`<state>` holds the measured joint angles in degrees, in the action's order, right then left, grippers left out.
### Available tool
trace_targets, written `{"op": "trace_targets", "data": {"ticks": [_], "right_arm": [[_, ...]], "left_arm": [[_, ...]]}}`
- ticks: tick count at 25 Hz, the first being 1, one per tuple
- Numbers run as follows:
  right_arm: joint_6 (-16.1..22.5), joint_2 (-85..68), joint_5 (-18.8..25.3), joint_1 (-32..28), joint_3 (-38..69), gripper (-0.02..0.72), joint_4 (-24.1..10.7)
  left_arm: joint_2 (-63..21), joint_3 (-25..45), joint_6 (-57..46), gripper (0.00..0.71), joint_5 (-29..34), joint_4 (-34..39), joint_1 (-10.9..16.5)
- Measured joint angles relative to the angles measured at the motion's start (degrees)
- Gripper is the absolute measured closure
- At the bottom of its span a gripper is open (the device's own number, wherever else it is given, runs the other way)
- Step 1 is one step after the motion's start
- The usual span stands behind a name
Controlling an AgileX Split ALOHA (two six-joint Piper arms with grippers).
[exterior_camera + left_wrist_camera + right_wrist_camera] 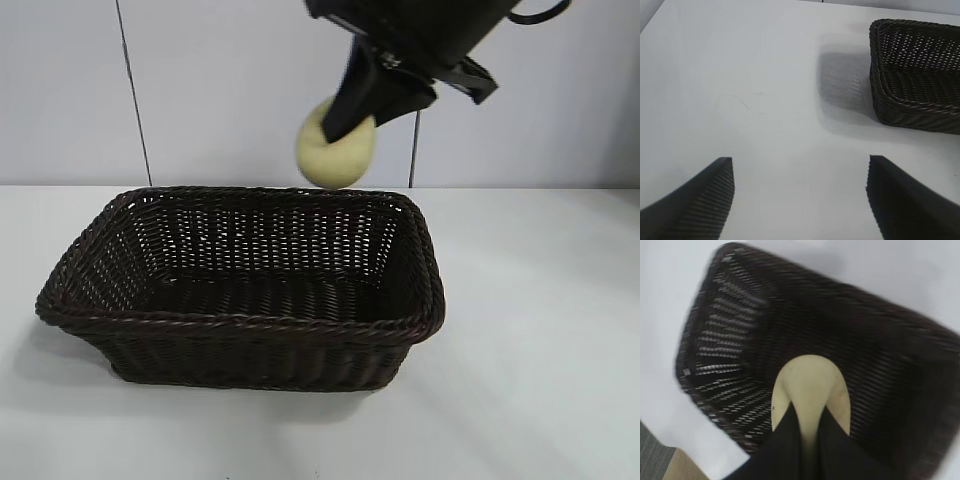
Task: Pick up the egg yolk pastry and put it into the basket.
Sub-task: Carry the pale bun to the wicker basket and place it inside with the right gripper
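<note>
In the exterior view, the right gripper [352,125] holds the egg yolk pastry [335,148] in the air, its fingers pinched on the top of the bun. The pastry hangs above the back rim of the basket [240,325], toward its right back corner; the basket floor lies below and to the front.

In the left wrist view, the left gripper [800,197] rests with fingers wide apart over the bare table [740,75], holding nothing.

In the right wrist view, the pastry sits between the closed fingers with the basket interior directly under it, so I judge that release needs only lowering.
</note>
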<state>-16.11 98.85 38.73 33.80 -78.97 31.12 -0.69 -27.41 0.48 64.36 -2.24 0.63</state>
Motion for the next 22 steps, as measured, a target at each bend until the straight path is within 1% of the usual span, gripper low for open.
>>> {"op": "trace_targets", "data": {"ticks": [3,7,9,14,16,19,20,22], "right_arm": [[0.24,0.82,-1.21,0.18,0.00,0.680,-0.89],[0.50,3.95,-1.78,0.20,0.00,0.680,-4.14],[0.95,6.35,-2.10,0.20,0.00,0.680,-4.95],[1.07,13.97,-4.47,0.20,0.00,0.680,-5.24],[1.31,15.83,-4.87,0.20,0.00,0.668,-5.36],[1.52,16.29,-5.52,0.20,0.05,0.596,-5.42],[1.52,16.08,-5.62,0.20,0.05,0.550,-5.42],[1.97,15.57,-5.67,0.20,0.05,0.420,-5.42]], "left_arm": [[0.00,0.00,0.00,0.171,0.00,0.00,0.00],[0.00,0.00,0.00,0.171,0.00,0.00,0.00],[0.00,0.00,0.00,0.171,0.00,0.00,0.00],[0.00,0.00,0.00,0.171,0.00,0.00,0.00],[0.00,0.00,0.00,0.171,0.00,0.00,0.00],[0.00,0.00,0.00,0.171,0.00,0.00,0.00],[0.00,0.00,0.00,0.171,0.00,0.00,0.00],[0.00,0.00,0.00,0.171,0.00,0.00,0.00]]}}
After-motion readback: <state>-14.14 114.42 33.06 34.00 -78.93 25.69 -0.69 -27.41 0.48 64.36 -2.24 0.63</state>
